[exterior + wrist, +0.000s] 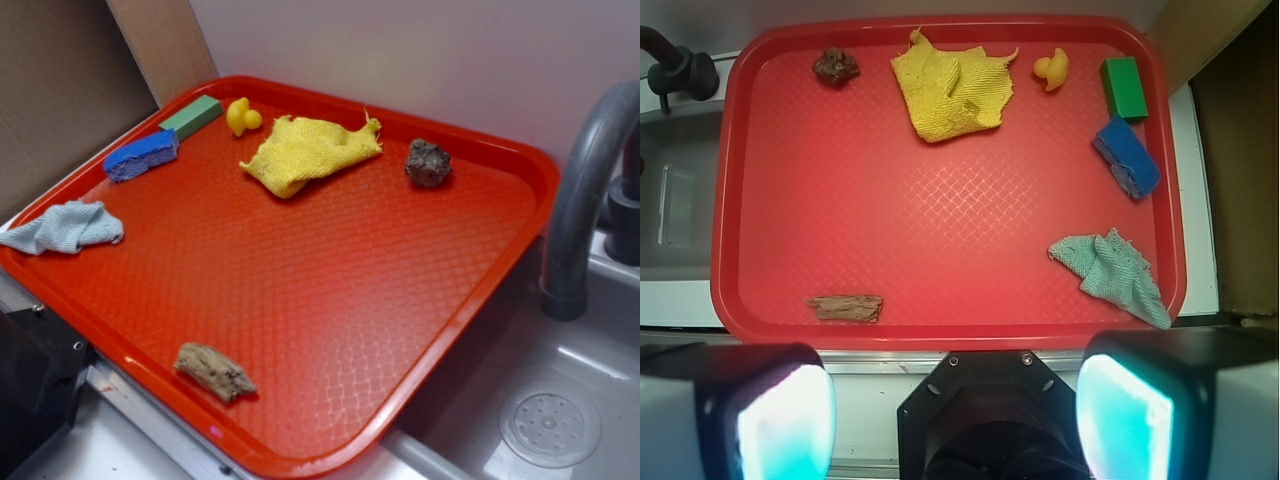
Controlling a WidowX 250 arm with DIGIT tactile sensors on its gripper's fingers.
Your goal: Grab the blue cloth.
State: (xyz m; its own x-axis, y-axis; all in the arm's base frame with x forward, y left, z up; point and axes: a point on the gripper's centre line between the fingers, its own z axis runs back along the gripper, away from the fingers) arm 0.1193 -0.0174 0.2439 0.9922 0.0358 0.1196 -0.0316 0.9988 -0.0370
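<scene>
The blue cloth (62,228) (1108,273) is a small pale blue-grey rag, crumpled at the left edge of the red tray (330,300) (890,220), with one corner draped over the rim. In the wrist view it lies at the tray's lower right. My gripper (955,420) is open, its two pale pads (785,425) wide apart with nothing between them. It hovers high above the near side of the tray, well apart from the cloth. The gripper does not show in the exterior view.
On the tray lie a yellow woven cloth (310,152) (950,90), a bright blue sponge (142,155) (1127,158), a green block (192,116) (1124,88), a yellow duck (242,116) (1051,70), a dark rock (428,163) (836,67) and a wood piece (215,372) (846,307). A grey sink (540,420) with a faucet (585,180) lies to the right.
</scene>
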